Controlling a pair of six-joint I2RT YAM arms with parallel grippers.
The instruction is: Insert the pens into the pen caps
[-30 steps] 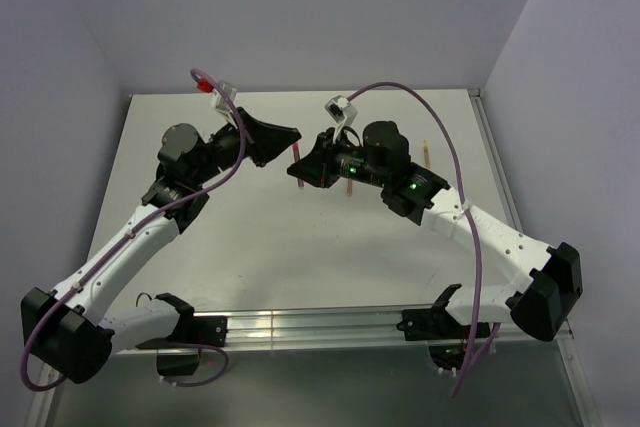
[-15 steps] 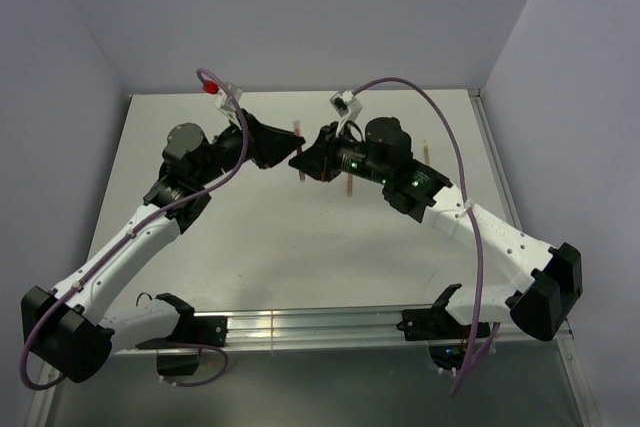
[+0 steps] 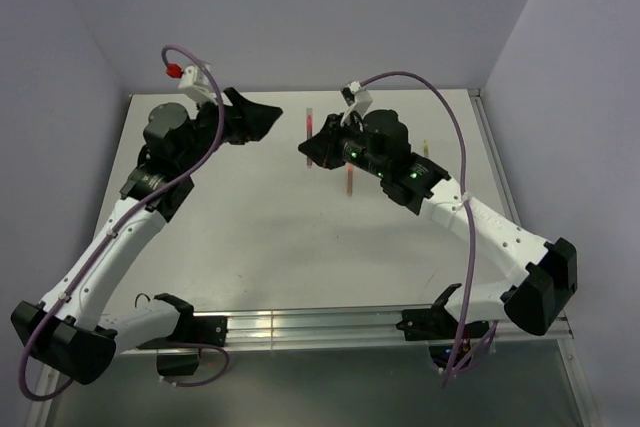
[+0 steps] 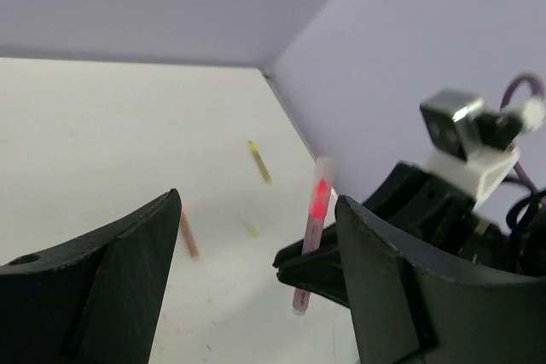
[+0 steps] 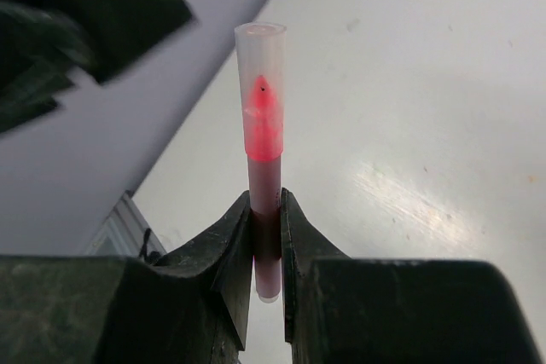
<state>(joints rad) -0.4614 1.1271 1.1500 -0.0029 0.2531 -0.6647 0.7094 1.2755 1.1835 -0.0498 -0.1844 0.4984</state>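
My right gripper is shut on a pink-red pen held upright above the table. A clear pale pen cap sits over its red tip. In the top view this pen sticks up from the right gripper at the table's back middle. My left gripper stands open a short way to the left, with nothing between its jaws. The left wrist view shows the held pen beyond the left gripper.
A second pinkish pen lies on the table near the right gripper. A tan-olive pen lies by the right wall. A small pale yellow-green cap rests between them. A metal rail runs along the near edge.
The left gripper has opened and drawn back to the left, away from the pen. The right gripper keeps the capped pen and has shifted slightly toward the back.
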